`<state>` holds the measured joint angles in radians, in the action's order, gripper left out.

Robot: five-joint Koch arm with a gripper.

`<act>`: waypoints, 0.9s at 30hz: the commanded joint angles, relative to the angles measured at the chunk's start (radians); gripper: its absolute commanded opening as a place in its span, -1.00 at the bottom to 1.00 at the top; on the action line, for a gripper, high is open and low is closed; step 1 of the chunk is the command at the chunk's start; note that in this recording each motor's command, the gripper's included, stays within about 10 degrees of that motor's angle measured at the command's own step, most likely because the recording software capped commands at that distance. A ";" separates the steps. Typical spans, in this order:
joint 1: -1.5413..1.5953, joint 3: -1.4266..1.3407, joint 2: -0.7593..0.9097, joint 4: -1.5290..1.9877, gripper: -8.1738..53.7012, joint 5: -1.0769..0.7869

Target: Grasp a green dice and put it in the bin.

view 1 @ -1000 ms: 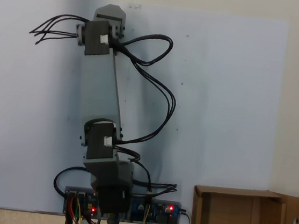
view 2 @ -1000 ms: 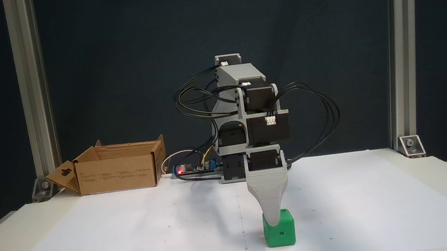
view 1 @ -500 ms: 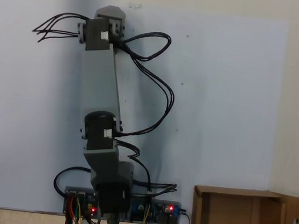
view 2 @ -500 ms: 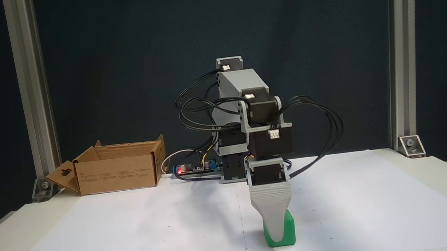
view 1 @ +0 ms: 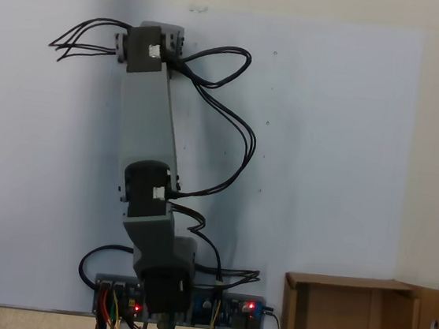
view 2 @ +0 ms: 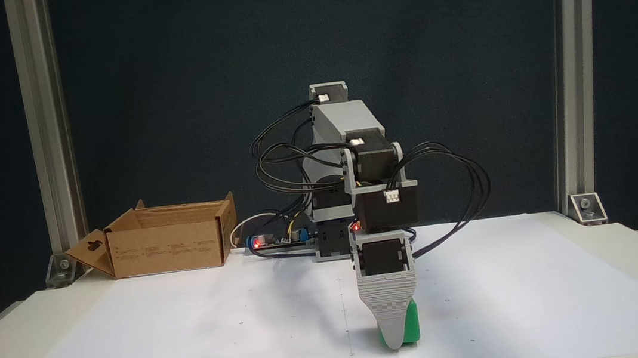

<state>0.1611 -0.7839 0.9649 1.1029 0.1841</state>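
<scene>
This looks like a lab test bench. A small robot arm (view 2: 369, 197) stands bolted at the back of a table (view 2: 635, 263) covered in white paper. Aluminium frame posts (view 2: 46, 132) rise at either side of the arm, a dark backdrop (view 2: 162, 70) hangs behind it, and bare circuit boards (view 2: 278, 240) with lit red lamps sit beside its base.

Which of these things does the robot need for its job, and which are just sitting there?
Needed for the job:
- green dice
- cardboard box
- gripper, down at the dice
- circuit boards with red lights

Just sitting there:
- metal posts
- white paper on the table
</scene>
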 commanded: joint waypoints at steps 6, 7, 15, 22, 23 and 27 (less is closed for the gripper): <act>-0.005 0.040 0.026 0.008 -0.36 0.037; -0.003 0.040 0.052 0.011 -0.36 0.037; 0.017 0.040 0.367 0.061 -0.36 0.034; 0.018 0.040 0.580 0.103 -0.36 0.032; 0.018 0.040 0.598 0.114 -0.36 0.034; 0.005 0.040 0.646 0.130 -0.36 0.032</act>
<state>0.1703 -0.7854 1.5693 1.2333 0.1841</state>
